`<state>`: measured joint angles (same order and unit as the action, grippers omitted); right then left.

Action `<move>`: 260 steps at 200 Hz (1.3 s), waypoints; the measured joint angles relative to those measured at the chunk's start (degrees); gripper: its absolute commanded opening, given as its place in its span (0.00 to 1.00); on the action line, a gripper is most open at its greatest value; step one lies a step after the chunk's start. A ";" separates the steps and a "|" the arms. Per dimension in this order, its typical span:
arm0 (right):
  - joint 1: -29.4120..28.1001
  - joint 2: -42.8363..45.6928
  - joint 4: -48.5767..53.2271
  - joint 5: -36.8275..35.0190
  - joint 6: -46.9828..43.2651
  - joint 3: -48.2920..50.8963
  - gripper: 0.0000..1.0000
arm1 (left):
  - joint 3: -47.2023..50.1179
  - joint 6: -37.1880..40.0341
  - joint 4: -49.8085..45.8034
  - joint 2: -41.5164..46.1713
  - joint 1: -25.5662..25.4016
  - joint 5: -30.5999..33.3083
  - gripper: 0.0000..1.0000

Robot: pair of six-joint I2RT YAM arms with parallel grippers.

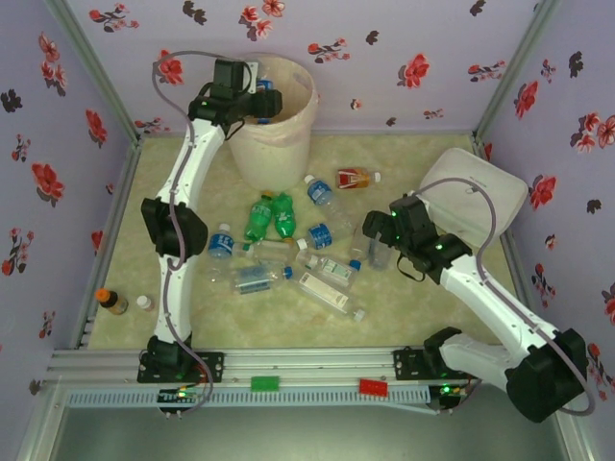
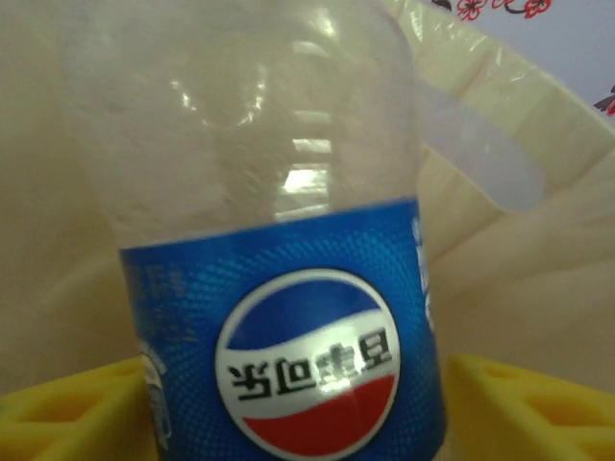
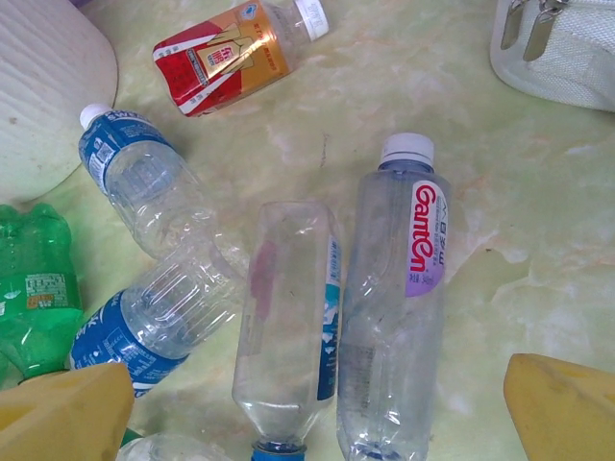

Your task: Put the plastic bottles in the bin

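Currently the Pepsi bottle (image 2: 288, 288) sits between the left gripper's (image 2: 298, 403) yellow fingers above the bin's (image 1: 288, 134) bagged mouth; whether it is clamped or released cannot be told. If dropped off-centre, the rim or loose liner could be struck and the bottle lost outside. Bottle: clear, empty-looking, blue label, round red-white-blue logo. The right gripper's (image 3: 317, 408) fingers are spread wide over the Ganten bottle (image 3: 394, 307).

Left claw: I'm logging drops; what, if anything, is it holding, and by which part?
A blue-labelled bottle sits between the left claw's fingers at its label; whether they grip it cannot be told.
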<state>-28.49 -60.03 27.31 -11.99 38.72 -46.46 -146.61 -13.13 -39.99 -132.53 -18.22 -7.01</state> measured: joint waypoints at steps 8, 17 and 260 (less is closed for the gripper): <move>0.02 0.26 -0.57 0.00 -0.15 0.39 1.00 | -0.02 -0.09 0.07 0.00 0.02 0.00 0.93; 0.02 0.37 -0.98 0.00 -0.26 0.63 1.00 | -0.02 0.17 0.13 0.09 0.02 0.00 0.99; 3.39 -17.46 -2.93 -0.02 -3.78 -3.65 1.00 | 86.86 -10.49 37.86 52.83 -13.20 -0.46 1.00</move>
<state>-25.10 -77.49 24.38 -12.01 34.94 -50.11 -59.75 -23.62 -2.13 -79.70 -31.42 -7.46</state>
